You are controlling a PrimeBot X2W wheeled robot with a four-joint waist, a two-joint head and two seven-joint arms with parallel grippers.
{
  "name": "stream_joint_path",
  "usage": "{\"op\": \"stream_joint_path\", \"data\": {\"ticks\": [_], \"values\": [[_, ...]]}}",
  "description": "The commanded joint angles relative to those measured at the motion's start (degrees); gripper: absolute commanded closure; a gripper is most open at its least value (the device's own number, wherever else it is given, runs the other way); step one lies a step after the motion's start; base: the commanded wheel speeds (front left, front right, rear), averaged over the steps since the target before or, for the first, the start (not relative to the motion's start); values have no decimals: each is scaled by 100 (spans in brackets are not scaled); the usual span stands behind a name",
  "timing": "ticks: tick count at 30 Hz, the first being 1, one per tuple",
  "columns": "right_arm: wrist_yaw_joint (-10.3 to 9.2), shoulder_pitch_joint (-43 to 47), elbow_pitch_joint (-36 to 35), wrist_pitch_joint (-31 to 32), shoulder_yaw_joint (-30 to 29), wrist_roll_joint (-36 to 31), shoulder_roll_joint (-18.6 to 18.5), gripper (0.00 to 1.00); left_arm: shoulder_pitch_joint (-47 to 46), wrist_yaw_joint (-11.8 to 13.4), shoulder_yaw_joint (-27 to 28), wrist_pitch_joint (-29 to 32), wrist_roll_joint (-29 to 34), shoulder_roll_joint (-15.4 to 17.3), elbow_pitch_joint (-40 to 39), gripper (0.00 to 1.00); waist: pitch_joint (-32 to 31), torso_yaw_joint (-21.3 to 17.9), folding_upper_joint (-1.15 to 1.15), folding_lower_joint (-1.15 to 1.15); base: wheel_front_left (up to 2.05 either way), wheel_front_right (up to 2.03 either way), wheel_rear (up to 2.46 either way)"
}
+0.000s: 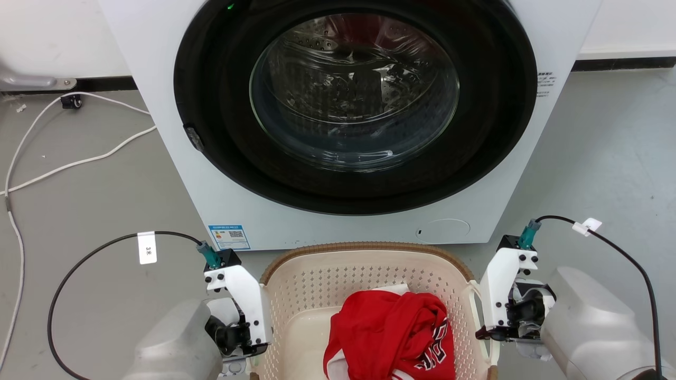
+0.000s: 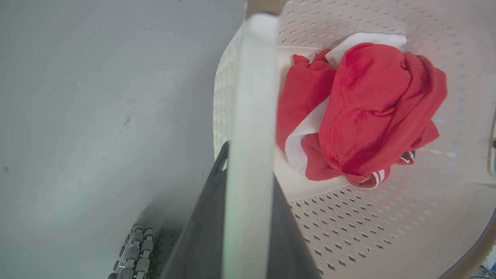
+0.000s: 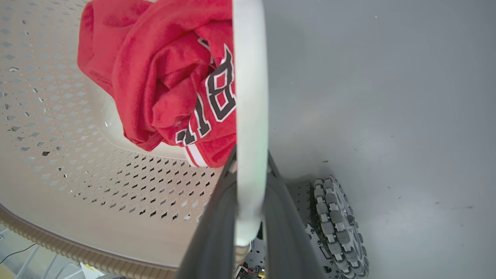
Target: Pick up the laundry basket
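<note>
Holding a crumpled red garment (image 1: pixel 391 327), the laundry basket (image 1: pixel 364 274) is just on the near side of the white washing machine (image 1: pixel 174 158) in the head view. In the left wrist view, the left gripper (image 2: pixel 248 162) clamps narrowly on the basket's left handle (image 2: pixel 252 77). In the right wrist view, the right gripper (image 3: pixel 251 155) likewise pinches the right handle (image 3: pixel 250 77).

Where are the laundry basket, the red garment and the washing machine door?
laundry basket (image 1: pixel 364 246), head view, on its brown far rim.
red garment (image 1: pixel 388 327), head view, middle of the bunched cloth.
washing machine door (image 1: pixel 354 89), head view, centre of the glass.
</note>
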Motion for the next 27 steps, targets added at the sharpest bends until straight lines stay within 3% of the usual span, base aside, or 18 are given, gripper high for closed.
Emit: {"op": "stream_joint_path", "data": {"ticks": [1,27], "values": [[29,68,-30,41,-24,5,126,100,3,-79,19,-50,-47,-94,-71,100,0,-1,0,0,0,0,0],[29,146,-30,123,-550,-464,206,100,24,-80,-116,-118,-240,-106,-39,100,-44,3,0,0,0,0,0]]}}
